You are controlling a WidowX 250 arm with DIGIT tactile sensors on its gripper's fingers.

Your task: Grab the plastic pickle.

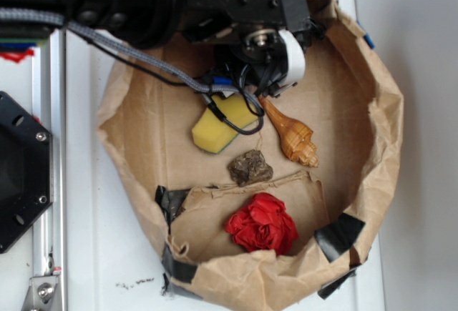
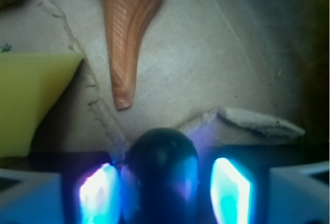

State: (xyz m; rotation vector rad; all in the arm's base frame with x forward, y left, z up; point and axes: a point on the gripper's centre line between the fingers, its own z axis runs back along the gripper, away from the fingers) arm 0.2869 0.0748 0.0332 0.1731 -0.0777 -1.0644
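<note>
While the arm reaches over the crumpled paper bag (image 1: 390, 121), the gripper (image 2: 164, 185) hangs low over its cardboard floor with the plastic pickle (image 2: 161, 175) standing between its two lit blue pads (image 2: 230, 190). One rounded, dark end of the pickle fills the gap, touching or almost touching the left-hand pad, while a narrow dark slit shows on the other side; whether the jaws are actually pressing it I cannot tell. In the exterior view the pickle is hidden under the black wrist. Just ahead of the fingertips lies the orange-brown seashell (image 2: 129, 33), its pointed tip aimed back toward the gripper and close to the pickle's end. Ahead and to one side sits the yellow sponge (image 2: 31, 98) (its corner nearly meets the shell). Farther beyond the shell rest a brown rock (image 1: 250, 167) and a red artificial flower (image 1: 262, 223)
</note>
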